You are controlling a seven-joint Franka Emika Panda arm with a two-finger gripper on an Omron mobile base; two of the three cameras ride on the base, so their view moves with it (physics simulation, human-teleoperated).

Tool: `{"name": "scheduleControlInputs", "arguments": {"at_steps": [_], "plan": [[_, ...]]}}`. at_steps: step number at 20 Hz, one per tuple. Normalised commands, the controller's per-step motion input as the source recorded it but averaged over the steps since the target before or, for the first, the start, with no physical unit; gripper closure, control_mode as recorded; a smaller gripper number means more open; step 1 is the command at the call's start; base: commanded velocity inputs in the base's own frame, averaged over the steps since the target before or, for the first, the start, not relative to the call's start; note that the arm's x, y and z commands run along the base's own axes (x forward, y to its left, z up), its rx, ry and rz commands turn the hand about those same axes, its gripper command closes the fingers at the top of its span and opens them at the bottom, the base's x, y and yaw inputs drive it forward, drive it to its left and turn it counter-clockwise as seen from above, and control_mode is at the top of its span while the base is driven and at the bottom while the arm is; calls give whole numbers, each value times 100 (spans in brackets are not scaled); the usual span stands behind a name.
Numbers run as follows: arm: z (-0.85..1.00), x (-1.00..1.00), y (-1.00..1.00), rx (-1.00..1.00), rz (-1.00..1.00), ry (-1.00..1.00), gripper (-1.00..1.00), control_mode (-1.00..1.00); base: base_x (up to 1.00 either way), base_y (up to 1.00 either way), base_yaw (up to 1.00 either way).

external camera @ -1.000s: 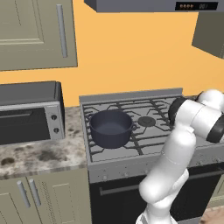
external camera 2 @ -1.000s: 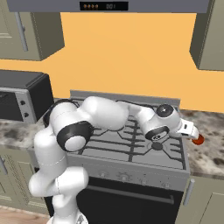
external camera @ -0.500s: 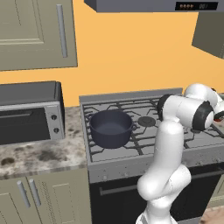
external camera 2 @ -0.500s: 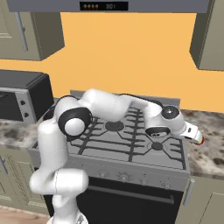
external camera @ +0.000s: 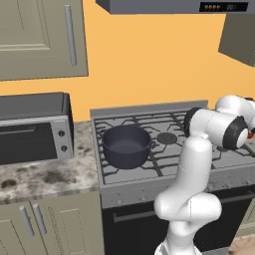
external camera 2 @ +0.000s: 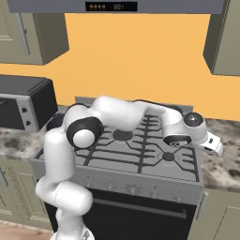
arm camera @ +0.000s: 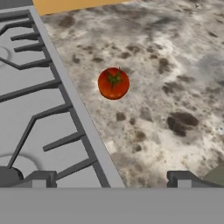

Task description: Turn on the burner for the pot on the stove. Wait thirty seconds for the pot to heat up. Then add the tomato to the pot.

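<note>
Speckled stone counter (arm camera: 175, 87), glossy round tomato (arm camera: 113, 83), steel stove (arm camera: 35, 131) beside

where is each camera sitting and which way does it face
Left base view: behind the arm on its left, looking forward and down at the stove, the pot and a toaster oven; the white arm rises at lower right.
Right base view: behind the arm on its right, facing the same stove; the arm rises at lower left and reaches right.
Hand view: on the hand, looking down past the tool at the tomato on the speckled counter beside the stove edge.
Both base views share the stove, range hood and orange wall.
</note>
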Motion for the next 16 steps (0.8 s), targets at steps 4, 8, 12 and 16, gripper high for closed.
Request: {"name": "scheduleControlInputs", "arguments": {"at_steps": [4,8,12,16], "plan": [[0,17,0,0,0,0,-100,-100,0,0,0],[-2,26,0,0,0,0,-100,-100,0,0,0],[-3,27,0,0,0,0,-100,-100,0,0,0],[-10,29,-11,0,0,0,-100,-100,0,0,0]]}}
